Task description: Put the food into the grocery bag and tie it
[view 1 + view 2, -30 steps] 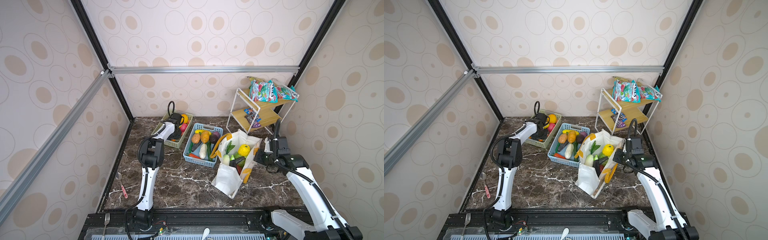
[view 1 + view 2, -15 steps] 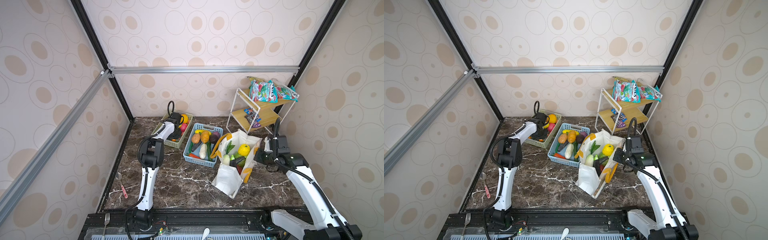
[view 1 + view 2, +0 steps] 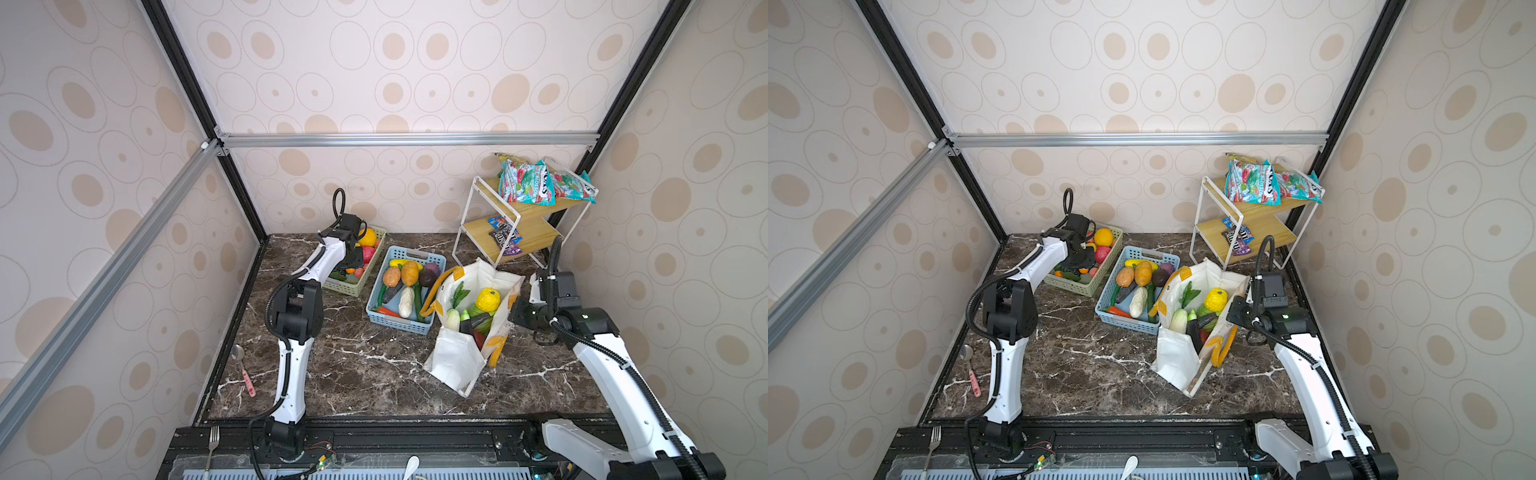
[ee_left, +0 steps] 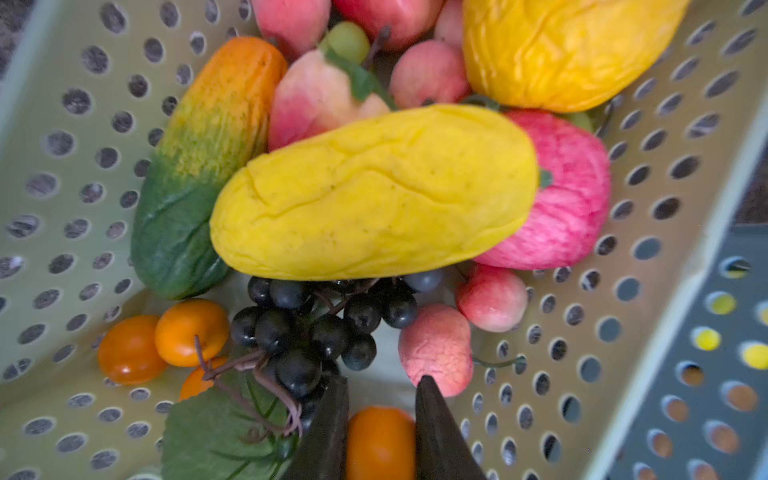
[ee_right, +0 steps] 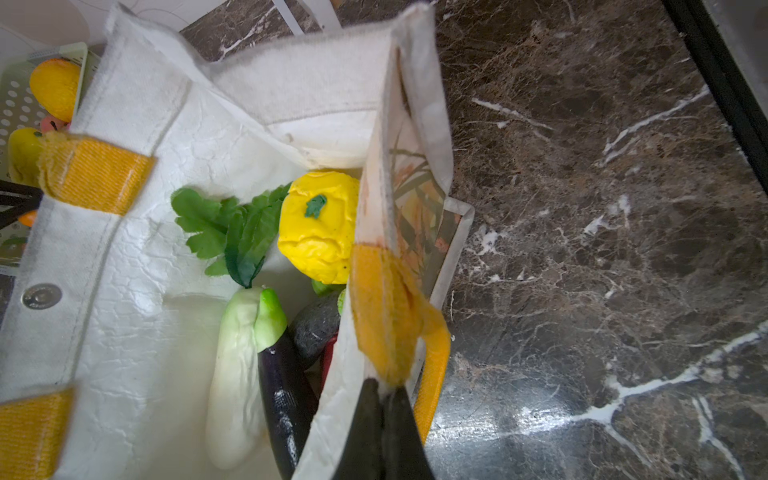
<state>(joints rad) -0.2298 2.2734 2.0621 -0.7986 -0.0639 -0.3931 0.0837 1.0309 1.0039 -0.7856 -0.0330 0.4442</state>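
The grocery bag [image 5: 137, 232] is white cloth, rough at the rim and crinkly inside, with woven yellow handles [image 5: 95, 174]. The desk [image 5: 582, 249] is dark shiny stone. The green basket [image 4: 62, 187] is dull plastic. The little orange fruit [image 4: 380, 440] is smooth and shiny

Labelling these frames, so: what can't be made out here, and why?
- Left gripper: mostly hidden in both top views behind its own wrist.
- Small orange fruit between its fingers: cut off by the left wrist view's edge.
- Red piece in the grocery bag: right wrist view, mostly behind the eggplant.
- Lower-shelf packets: top views, too small to read.
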